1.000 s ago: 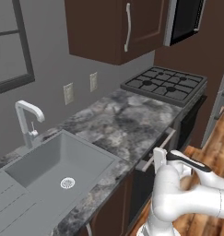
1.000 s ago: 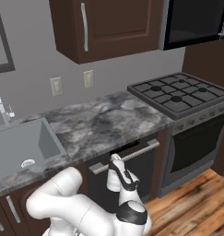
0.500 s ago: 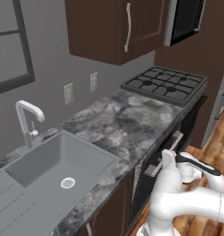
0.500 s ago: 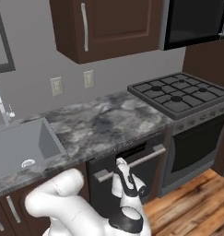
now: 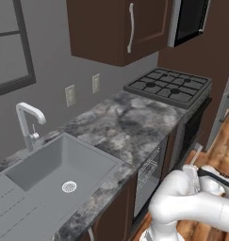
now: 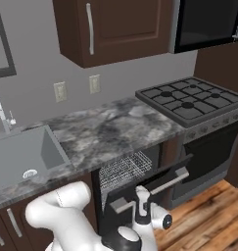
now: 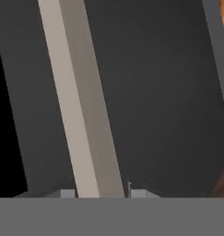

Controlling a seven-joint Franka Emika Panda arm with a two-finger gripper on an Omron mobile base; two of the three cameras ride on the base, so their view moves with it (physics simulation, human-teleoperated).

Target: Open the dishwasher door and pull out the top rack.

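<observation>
The dishwasher door [image 6: 151, 179], a dark panel under the counter, stands partly open and leans outward at the top. My gripper [image 6: 141, 200] is shut on its long silver handle [image 6: 165, 185]. In the hand view the handle [image 7: 81, 106] runs slantwise across the dark door [image 7: 164, 92], with a fingertip [image 7: 67, 193] on either side of it at the bottom. Behind the door, the top rack [image 6: 123, 168] of light wire grid sits inside the opening. From the left, the rack [image 5: 147, 170] shows in the gap and my gripper [image 5: 193, 162] sits low at the right.
A gas stove [image 6: 189, 100] with a black oven door [image 6: 213, 152] stands right of the dishwasher. The granite counter [image 5: 130, 122] carries a grey sink [image 5: 59, 164] and faucet [image 5: 28, 122] at the left. Wooden floor [image 6: 203, 215] lies in front.
The dishwasher door has swung further outward and down, with my gripper following on its handle. The wire rack now shows in the opening.
</observation>
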